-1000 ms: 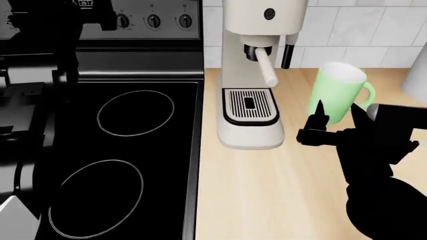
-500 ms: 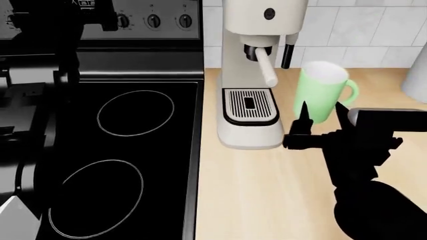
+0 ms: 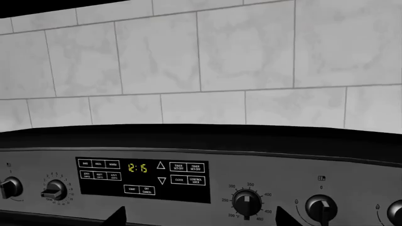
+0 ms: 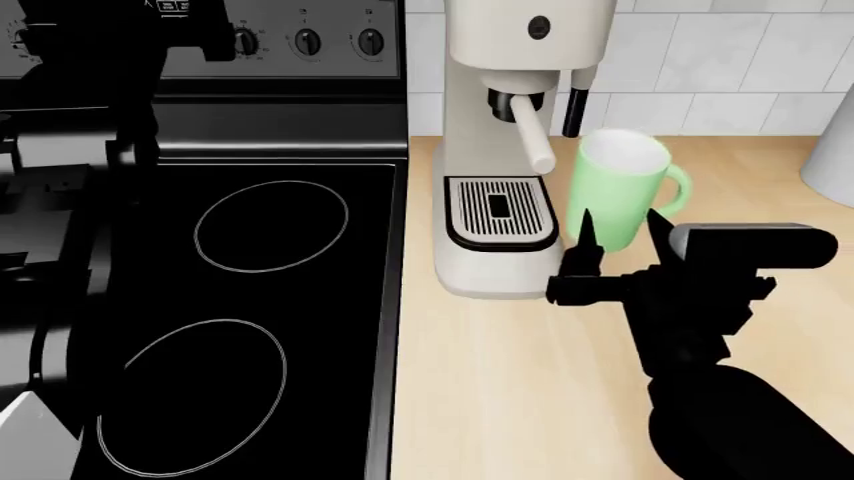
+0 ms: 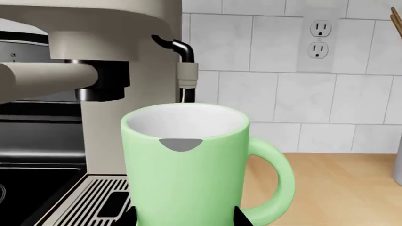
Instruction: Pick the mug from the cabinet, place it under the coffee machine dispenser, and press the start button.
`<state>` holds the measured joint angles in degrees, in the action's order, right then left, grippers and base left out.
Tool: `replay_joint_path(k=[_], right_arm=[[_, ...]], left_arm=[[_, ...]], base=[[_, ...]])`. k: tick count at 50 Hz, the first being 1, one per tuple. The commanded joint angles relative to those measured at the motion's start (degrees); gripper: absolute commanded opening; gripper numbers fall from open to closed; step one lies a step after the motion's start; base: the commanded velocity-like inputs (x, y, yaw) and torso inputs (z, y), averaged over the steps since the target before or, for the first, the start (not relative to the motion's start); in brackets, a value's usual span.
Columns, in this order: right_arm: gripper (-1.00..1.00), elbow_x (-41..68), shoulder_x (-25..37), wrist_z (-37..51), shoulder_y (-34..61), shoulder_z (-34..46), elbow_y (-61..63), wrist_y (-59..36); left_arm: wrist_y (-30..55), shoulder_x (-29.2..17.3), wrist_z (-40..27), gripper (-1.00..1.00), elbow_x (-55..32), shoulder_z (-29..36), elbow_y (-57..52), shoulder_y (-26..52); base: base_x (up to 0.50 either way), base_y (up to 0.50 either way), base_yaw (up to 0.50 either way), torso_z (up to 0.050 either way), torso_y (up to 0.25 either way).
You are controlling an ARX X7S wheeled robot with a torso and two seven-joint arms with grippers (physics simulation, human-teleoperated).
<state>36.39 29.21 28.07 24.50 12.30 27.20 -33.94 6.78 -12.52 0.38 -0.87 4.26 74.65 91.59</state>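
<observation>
The right gripper [image 4: 618, 238] clasps the light green mug [image 4: 617, 188] upright just beside the cream coffee machine's drip tray [image 4: 501, 212], with the dispenser [image 4: 506, 103] above that tray.

Right claw [image 4: 617, 232] grips with fingers spread; left arm raised.

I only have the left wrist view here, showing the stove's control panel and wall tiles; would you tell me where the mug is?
Observer: The mug is beside the coffee machine, right of its drip tray.
Operator: Is it under the dispenser yet?
Observer: No, the dispenser is above the tray, with nothing under it.
Operator: Who has the mug?
Observer: The right gripper straddles its lower body.
</observation>
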Motion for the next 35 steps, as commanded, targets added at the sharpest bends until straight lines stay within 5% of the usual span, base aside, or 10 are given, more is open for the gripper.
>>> replay_joint_path(k=[1, 35], right_arm=[[-1.0, -2.39, -0.68, -1.15, 0.39, 1.24, -0.83, 0.93], [-1.0, -3.59, -2.65, -2.44, 1.4, 4.36, -3.3, 2.48]], left_arm=[[-0.09, -0.02, 0.02, 1.0, -0.07, 0.13, 0.05, 0.0], [-0.13, 0.08, -0.04, 1.0, -0.18, 0.51, -0.01, -0.08]], base=[[0.0, 0.0, 0.0, 0.0, 0.0], [0.0, 0.0, 0.0, 0.0, 0.001]])
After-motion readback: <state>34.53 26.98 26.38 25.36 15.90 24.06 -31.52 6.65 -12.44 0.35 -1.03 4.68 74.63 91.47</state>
